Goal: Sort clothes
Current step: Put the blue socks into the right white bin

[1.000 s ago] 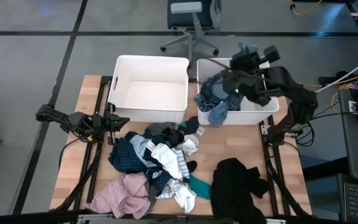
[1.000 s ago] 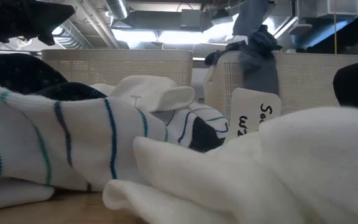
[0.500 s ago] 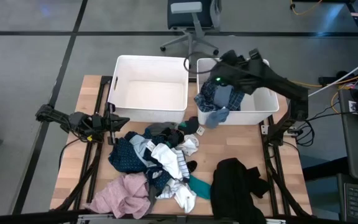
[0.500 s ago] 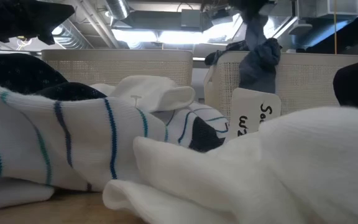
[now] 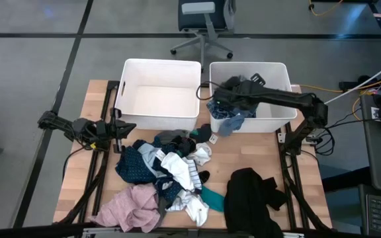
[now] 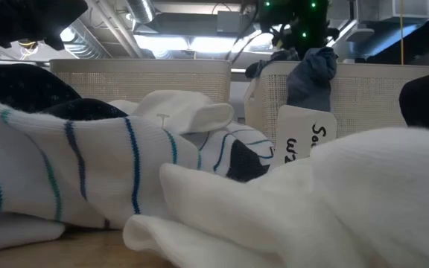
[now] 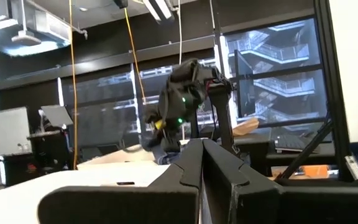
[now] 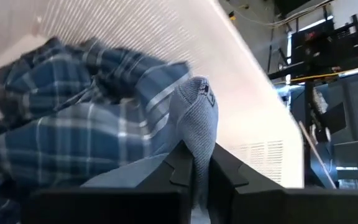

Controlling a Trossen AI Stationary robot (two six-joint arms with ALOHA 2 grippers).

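My right gripper [image 5: 218, 98] hangs over the left end of the right white tub [image 5: 280, 69], shut on a grey-blue sock [image 8: 197, 115]. A blue plaid garment [image 5: 225, 107] lies in that tub and spills over its near rim. The sock [image 6: 315, 68] droops over the same rim below the gripper. The other clothes [image 5: 167, 165] lie heaped on the table's near half, with a pink piece [image 5: 134, 206] and a black one [image 5: 253, 192]. My left gripper [image 5: 129, 127] waits shut at the table's left edge, touching nothing. My right gripper pinches a fold of the grey-blue sock [image 8: 196, 140] between its two fingers. The ribbed cloth bulges out past the fingertips. The fingers slant down from the table's right side. The sock rests on the plaid garment and hangs slack over the tub's near rim.
The left white tub [image 5: 161, 66] stands beside the right one at the far edge. In the low view a white striped sock [image 6: 88, 171] fills the foreground. An office chair [image 5: 204, 20] stands beyond the table.
My right gripper has come down and toward the table's left, from high above the right tub to its left end, tipping further downward. It has stayed shut on the sock. The sock, which hung long below the gripper, now bunches on the tub's rim.
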